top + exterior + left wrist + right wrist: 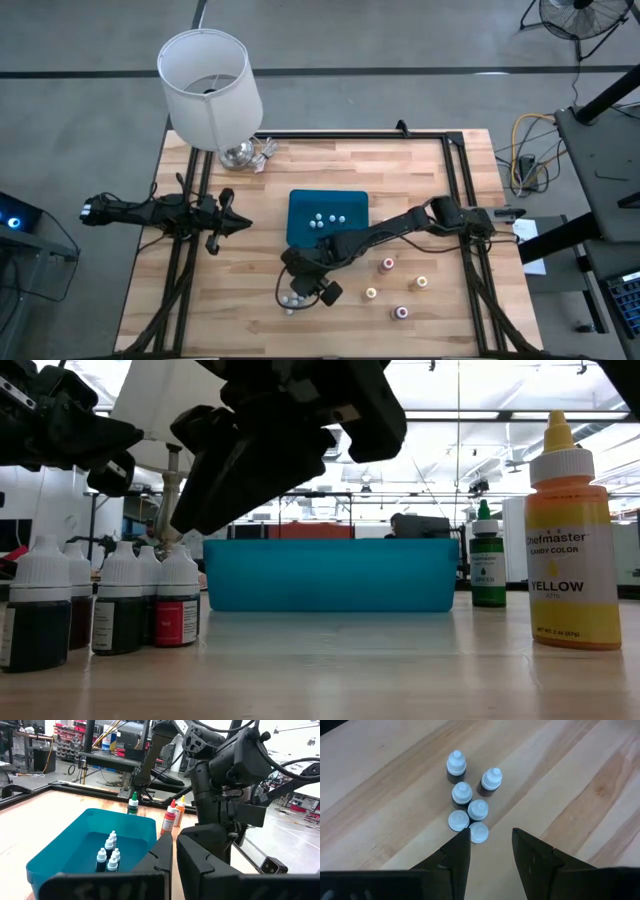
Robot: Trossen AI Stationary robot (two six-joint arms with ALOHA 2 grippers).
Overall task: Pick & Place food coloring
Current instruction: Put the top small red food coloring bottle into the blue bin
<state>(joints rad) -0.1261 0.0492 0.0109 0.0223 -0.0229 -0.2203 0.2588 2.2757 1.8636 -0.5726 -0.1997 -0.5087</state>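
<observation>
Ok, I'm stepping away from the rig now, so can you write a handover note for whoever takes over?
Left gripper: shut, empty, waiting at the table's left.
Right gripper: open, empty, above the cluster of white-capped bottles on the wood near the front edge.
Blue tray: already holds several small bottles.
Left: the cluster, and four taller colour bottles standing right of the tray.

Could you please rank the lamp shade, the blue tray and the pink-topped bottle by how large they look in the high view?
1. The lamp shade, which stands nearer the overhead camera, so its lead over the tray is clear.
2. The blue tray.
3. The pink-topped bottle, clearly far the smallest.
</observation>
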